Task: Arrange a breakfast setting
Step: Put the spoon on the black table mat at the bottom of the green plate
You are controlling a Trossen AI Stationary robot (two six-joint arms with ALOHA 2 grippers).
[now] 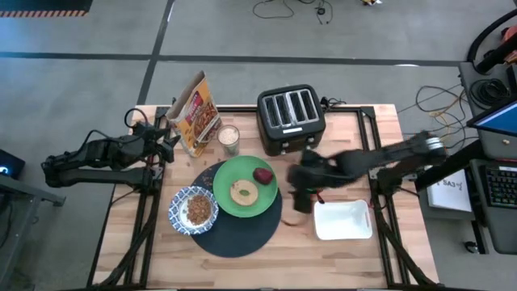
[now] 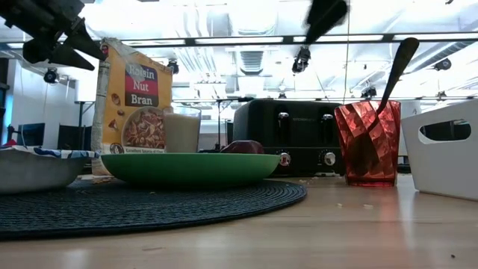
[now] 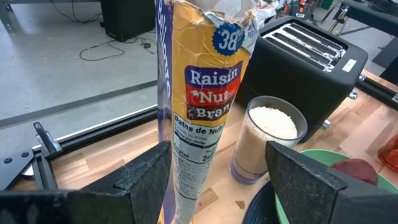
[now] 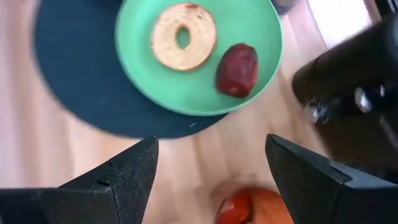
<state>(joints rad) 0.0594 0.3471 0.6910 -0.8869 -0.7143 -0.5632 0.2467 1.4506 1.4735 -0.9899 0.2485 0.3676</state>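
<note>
The round dark placemat [image 1: 234, 230] lies at the table's middle. On it sit the green plate [image 1: 233, 174], bearing the bagel [image 1: 244, 193] and the dark red fruit [image 1: 262, 175], and the blue-and-white bowl [image 1: 193, 210] holding cereal. The small red cup [image 2: 367, 142] stands on the wood right of the mat, and the metal spoon [image 2: 396, 67] leans inside it. My right gripper [image 4: 211, 155] is open and empty above the cup [image 4: 249, 208]. My left gripper [image 3: 217, 168] is open at the far left, both fingers short of the cereal box [image 3: 199, 124], apart from it.
A glass of milk [image 1: 229, 139] stands beside the cereal box [image 1: 196, 113]. A black toaster [image 1: 291, 119] is at the far middle. A white bin [image 1: 342, 220] sits right of the cup. Bare wood lies along the near edge.
</note>
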